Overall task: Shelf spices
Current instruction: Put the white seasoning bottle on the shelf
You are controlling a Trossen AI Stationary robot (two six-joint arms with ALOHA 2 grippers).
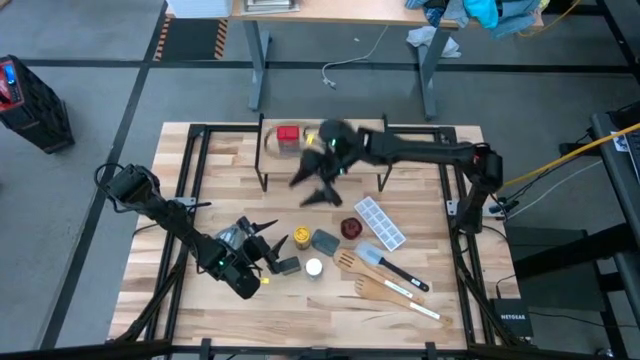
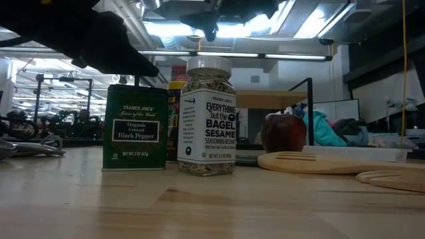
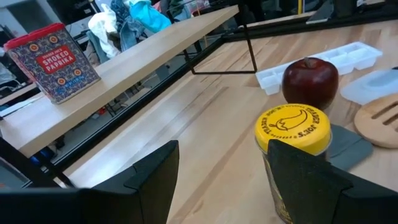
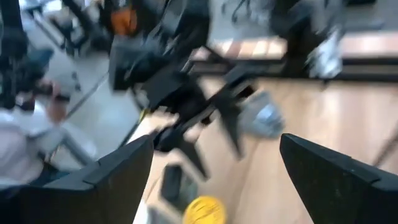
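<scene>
The yellow-lidded amber jar [image 1: 301,238] [image 3: 292,127] stands upright on the table, just beyond one finger of my open left gripper [image 1: 272,240] [image 3: 224,146]; I cannot tell whether that finger touches it. The dark square tin [image 1: 287,266] [image 2: 135,126] and the white-capped jar [image 1: 314,267] [image 2: 208,116] stand beside it. The red square tin [image 1: 288,138] [image 3: 53,62] sits on the left end of the shelf [image 3: 143,56]. My right gripper [image 1: 320,192] [image 4: 214,140] hangs open in the air in front of the shelf, blurred.
A red apple [image 1: 349,228] [image 3: 310,81], a white ice-cube tray [image 1: 381,222], a grey square piece [image 1: 325,240] and wooden and grey utensils [image 1: 385,285] lie right of the spices. The right arm stretches over the shelf's right part.
</scene>
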